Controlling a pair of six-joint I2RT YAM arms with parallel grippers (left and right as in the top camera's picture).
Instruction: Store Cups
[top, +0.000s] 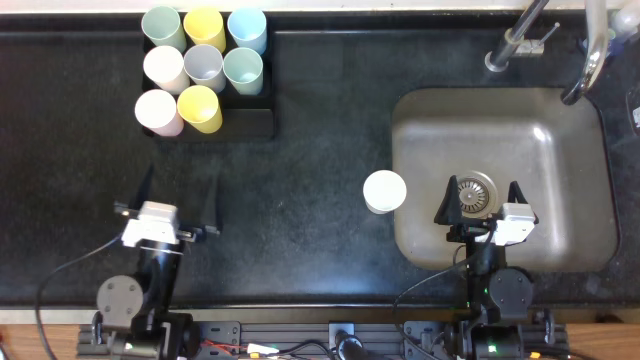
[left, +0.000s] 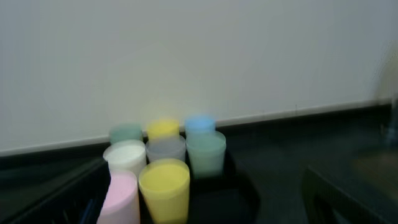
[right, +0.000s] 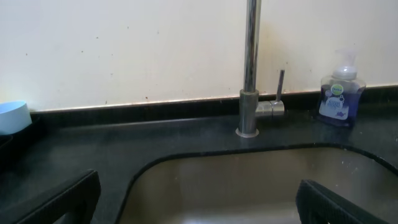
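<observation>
Cups (top: 204, 65) in black tray (top: 255, 122); labelled soap bottle (right: 341, 96)

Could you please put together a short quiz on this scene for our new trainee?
1. How many cups stand in the black tray?
2. True or false: the loose white cup lies inside the sink.
3. Which hand is nearer that cup? A) left hand B) right hand

Key: 1) eight, with one slot empty; 2) false, it is on the counter beside the sink; 3) B.
</observation>
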